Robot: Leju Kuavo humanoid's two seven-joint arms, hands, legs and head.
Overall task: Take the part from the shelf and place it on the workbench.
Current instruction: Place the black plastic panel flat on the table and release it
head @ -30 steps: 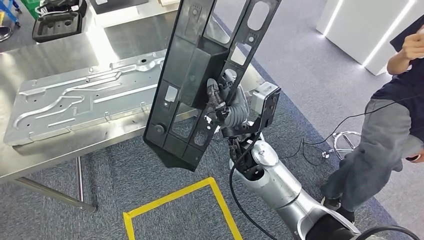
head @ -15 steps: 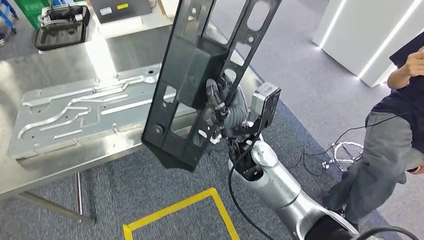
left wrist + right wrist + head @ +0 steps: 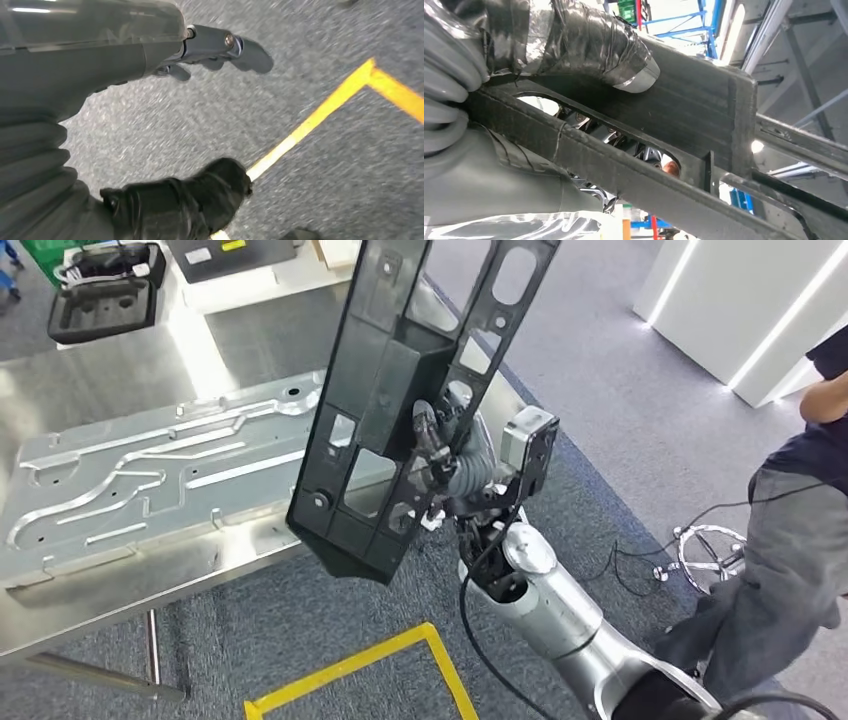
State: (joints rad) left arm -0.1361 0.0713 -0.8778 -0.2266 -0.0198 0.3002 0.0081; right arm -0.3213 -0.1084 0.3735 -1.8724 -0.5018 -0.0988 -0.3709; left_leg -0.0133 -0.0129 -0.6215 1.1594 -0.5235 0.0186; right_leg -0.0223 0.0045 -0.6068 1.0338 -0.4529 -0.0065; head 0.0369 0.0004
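Part (image 3: 400, 400): a long black plastic frame full of cut-outs, held up in the air beside the table's near corner, tilted, its lower tip hanging over the carpet. It looks stiff and fairly light, but its length gives it leverage, so it will likely swing if the wrist turns fast. The right hand (image 3: 440, 445) is clamped on an inner rib near the middle, thumb wrapped over a bar in the right wrist view; that mid-frame hold seems a sound one, close to the balance point.

Table (image 3: 120, 370), steel and shiny, lies just beyond the part. Much of its surface carries a large pressed metal panel (image 3: 150, 480), which takes the room nearest the robot; the frame probably has to land on it or past it. A black moulded tray (image 3: 100, 295) sits at the far edge. A person (image 3: 780, 540) sits to the right, well apart, with a cable on the floor. Yellow floor tape (image 3: 350, 660) marks the carpet below.

The left hand (image 3: 175, 200) hangs over the floor, fingers apart, holding nothing
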